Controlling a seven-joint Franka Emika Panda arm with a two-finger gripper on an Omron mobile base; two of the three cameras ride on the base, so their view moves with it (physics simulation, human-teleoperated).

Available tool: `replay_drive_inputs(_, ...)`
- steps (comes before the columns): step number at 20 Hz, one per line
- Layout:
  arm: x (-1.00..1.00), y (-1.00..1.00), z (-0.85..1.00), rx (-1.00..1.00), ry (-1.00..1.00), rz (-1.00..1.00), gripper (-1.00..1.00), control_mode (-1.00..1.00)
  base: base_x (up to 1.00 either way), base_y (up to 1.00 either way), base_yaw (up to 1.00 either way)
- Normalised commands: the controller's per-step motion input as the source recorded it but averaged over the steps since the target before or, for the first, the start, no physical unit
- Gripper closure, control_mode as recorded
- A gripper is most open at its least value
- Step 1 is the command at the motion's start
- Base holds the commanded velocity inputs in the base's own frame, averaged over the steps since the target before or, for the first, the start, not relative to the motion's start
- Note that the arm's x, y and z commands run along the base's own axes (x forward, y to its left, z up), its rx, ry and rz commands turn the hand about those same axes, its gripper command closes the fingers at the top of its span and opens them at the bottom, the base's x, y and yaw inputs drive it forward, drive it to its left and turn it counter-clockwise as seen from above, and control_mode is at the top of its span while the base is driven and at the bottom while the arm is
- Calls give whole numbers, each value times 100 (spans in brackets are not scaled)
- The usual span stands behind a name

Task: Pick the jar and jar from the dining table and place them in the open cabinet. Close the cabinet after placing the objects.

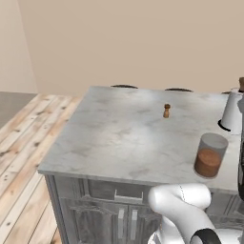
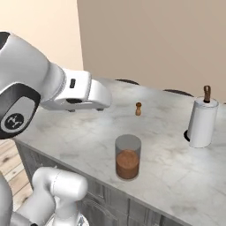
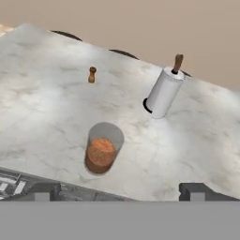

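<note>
One jar (image 3: 102,151) on marble table (image 3: 42,112)

In the left base view, the paper towel roll (image 1: 233,112) is cut off by the right edge, so only its left part is seen. The dining table (image 1: 109,138) is cut there too, its right end lost. Its far edge hides most of the dark rounded shapes (image 1: 124,86) behind it, so what they are cannot be told.

In the hand view, only the tips of the fingers (image 3: 43,191) are seen, standing wide apart. The near edge of the table runs just beyond them, and its front is cut off at the lower left. The small brown shaker (image 3: 92,74), far beyond the left tip, is too small for detail.
</note>
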Motion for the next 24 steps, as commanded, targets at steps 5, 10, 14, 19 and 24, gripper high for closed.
replay_drive_inputs(5,4,21,-9,-9,34,-5,-100,-100,0,0,0)
replay_drive_inputs(10,0,2,-23,0,19,0,-100,-100,0,0,0)
replay_drive_inputs(14,0,0,-36,4,6,0,-100,-100,0,0,0)
replay_drive_inputs(19,0,0,-34,16,1,0,-100,-100,0,0,0)
replay_drive_inputs(24,0,0,-24,17,0,0,-100,-100,0,0,0)
